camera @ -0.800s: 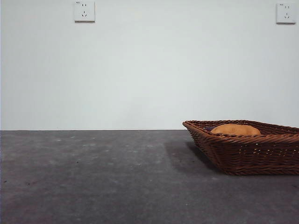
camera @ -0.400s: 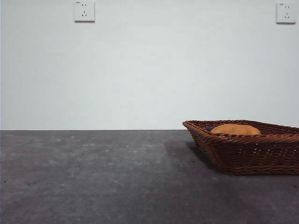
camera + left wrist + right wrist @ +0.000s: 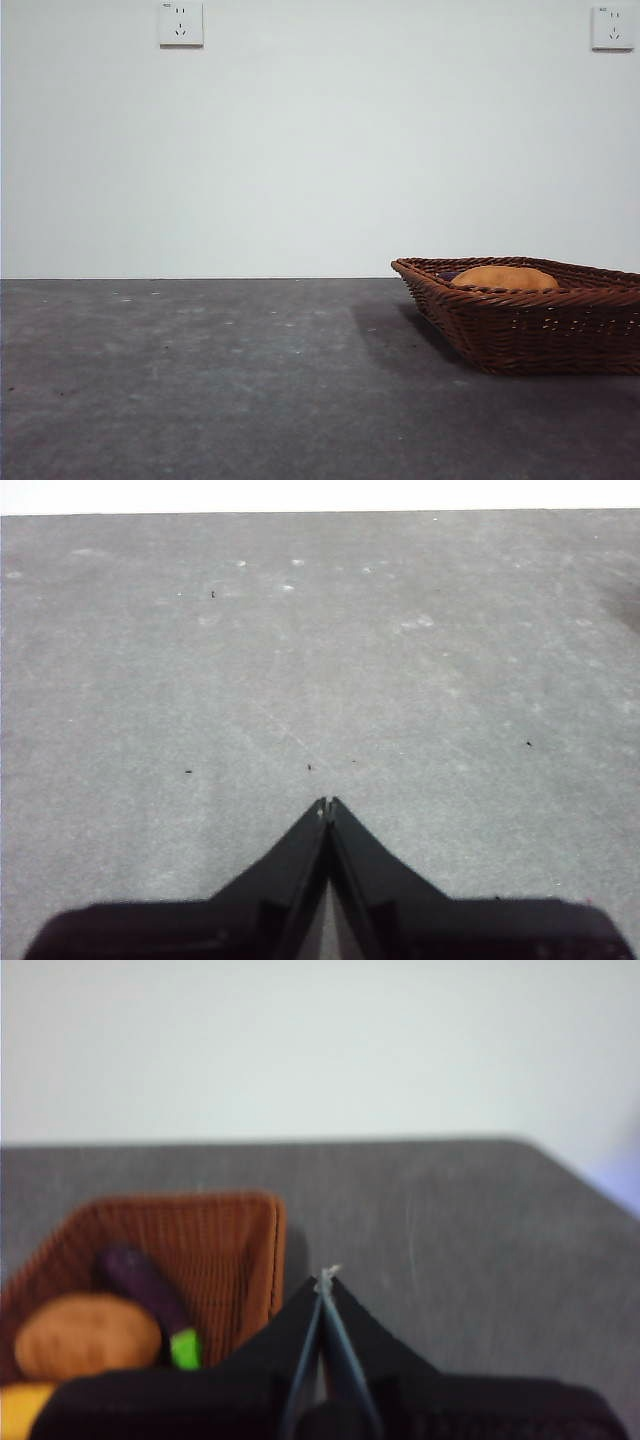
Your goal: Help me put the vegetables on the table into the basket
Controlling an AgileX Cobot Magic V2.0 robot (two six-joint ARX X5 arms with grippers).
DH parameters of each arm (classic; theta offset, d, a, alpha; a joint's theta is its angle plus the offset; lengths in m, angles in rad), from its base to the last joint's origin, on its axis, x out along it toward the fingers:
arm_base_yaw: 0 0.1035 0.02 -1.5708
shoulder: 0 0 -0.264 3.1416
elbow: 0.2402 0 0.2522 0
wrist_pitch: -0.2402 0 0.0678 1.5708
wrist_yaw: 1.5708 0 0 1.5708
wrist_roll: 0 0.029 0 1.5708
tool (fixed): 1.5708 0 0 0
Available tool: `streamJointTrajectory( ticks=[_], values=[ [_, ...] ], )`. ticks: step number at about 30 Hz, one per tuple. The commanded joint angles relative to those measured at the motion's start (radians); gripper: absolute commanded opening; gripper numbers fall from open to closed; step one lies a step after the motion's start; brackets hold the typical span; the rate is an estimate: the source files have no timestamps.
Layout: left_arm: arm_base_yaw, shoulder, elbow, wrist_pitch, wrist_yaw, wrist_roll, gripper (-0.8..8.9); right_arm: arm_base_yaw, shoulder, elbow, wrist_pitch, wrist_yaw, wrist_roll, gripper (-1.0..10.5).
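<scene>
Right pincer (image 3: 325,1282): yours, jaws pressed together, empty, beside basket (image 3: 255,1250)
Basket: potato (image 3: 88,1335), eggplant (image 3: 140,1282) inside; task looks done

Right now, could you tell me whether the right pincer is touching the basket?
Cannot tell. In the right wrist view the shut right pincer overlaps the basket rim, with no plain contact or gap; the front view shows no pincer.
</scene>
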Motion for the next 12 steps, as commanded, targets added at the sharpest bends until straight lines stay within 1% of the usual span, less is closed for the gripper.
streamJointTrajectory(
  ticks=[1,4,12],
  values=[
    [0.003,0.0,-0.006,0.004,-0.003,-0.004,-0.03,0.0,-0.003,-0.042,0.013,0.008,0.037,0.0],
    [0.003,0.0,-0.006,0.004,-0.003,-0.003,-0.03,-0.001,-0.003,-0.073,0.015,0.022,0.036,0.0],
    [0.003,0.0,-0.006,0.004,-0.003,-0.004,-0.03,-0.001,-0.003,-0.118,-0.005,0.022,0.035,0.0]
  ],
)
